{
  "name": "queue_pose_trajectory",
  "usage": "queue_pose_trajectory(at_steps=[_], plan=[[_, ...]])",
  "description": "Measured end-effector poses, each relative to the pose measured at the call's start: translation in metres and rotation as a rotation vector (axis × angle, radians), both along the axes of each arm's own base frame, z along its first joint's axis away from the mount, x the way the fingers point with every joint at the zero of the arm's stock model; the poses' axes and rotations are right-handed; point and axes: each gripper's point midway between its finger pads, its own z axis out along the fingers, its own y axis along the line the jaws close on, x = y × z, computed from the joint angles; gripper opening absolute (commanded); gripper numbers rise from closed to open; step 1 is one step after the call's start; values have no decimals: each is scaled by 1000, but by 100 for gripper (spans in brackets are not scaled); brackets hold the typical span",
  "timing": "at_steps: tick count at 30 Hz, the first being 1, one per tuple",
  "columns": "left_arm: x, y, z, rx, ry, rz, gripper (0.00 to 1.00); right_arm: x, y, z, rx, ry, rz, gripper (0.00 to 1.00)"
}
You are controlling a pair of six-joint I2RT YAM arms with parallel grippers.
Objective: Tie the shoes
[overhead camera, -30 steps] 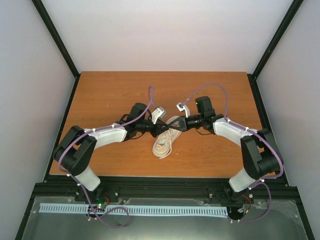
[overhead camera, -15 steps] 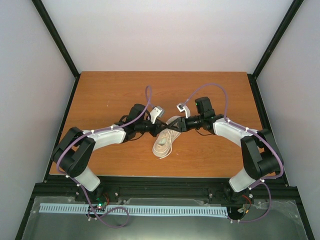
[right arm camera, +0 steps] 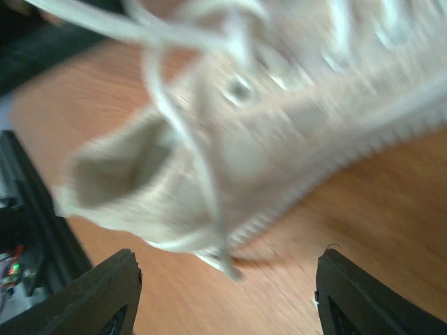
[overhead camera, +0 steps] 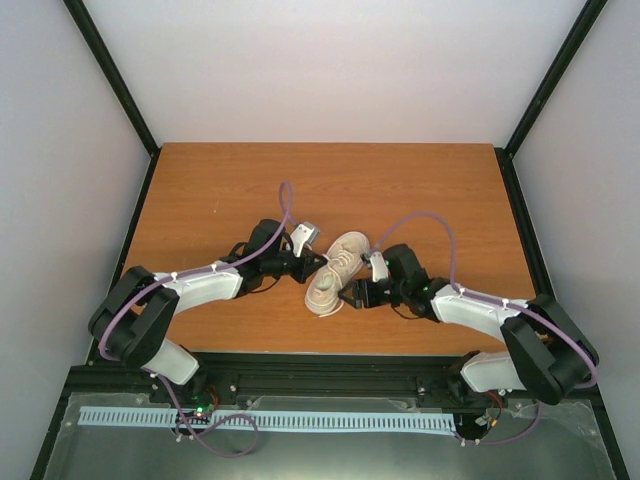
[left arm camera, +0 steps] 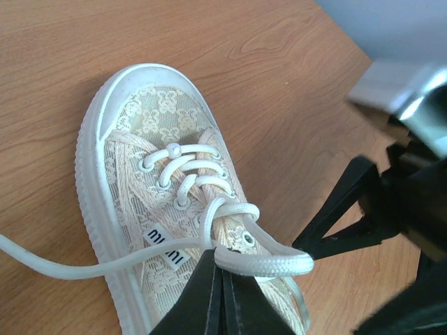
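The left jaws pinch the thin white lace loop of the cream lacy cloth shoe. The right jaws, blurry, seem spread wide before its heel; pull slowly, gripping firmly.

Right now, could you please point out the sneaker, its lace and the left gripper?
sneaker [overhead camera: 335, 270], top external view, middle of its upper.
lace [left arm camera: 269, 264], left wrist view, the thick looped part.
left gripper [left arm camera: 221, 278], left wrist view, fingertips shut on the lace.
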Motion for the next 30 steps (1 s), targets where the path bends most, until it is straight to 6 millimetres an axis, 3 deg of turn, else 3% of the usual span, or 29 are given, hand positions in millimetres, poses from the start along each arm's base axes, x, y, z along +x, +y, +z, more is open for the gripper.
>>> queue_pose_trajectory(at_steps=[3,6,11,16,21,26,30], plan=[[0,0,-1,-3,0,2,1,-10,-8,-27,-48,59,-66,59],[-2,2,-5,1,4,5,1,-5,-4,-25,-31,48,-107,45],[-2,3,-7,6,7,11,1,3,3,-27,-13,52,-119,29],[-1,4,-8,8,13,25,1,6,6,-32,-13,75,-131,4],[-2,12,-20,28,46,70,1,17,3,-30,-46,56,-175,3],[-20,16,-40,44,109,73,1,29,0,-25,-86,29,-204,3],[-28,7,-34,35,100,62,1,44,-2,-15,-107,-5,-219,3]])
